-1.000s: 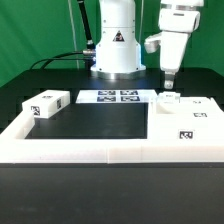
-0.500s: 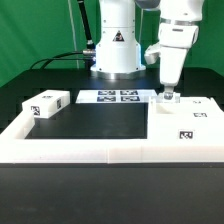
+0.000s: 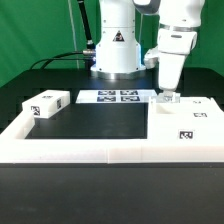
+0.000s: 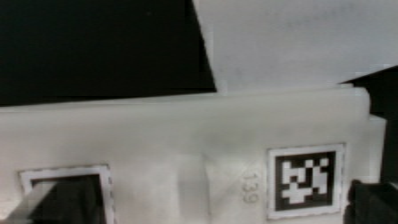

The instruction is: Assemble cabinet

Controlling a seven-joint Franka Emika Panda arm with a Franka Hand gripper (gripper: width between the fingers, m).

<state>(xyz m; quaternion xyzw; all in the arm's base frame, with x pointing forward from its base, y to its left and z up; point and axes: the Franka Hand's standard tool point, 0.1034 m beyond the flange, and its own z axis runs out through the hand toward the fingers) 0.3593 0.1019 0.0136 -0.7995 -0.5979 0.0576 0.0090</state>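
CAUTION: If the pincer (image 3: 168, 93) closes off-centre, the small cabinet block (image 3: 170, 101) directly beneath it may twist or slip against the flat cabinet panel (image 3: 186, 128) just beside it. The arm points straight down, with the fingertips at the block. The views show that the pincer is open.

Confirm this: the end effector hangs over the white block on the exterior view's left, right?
Not quite. The exterior view shows the end effector hanging over the cabinet panel on its right; the white block on the left sits alone.
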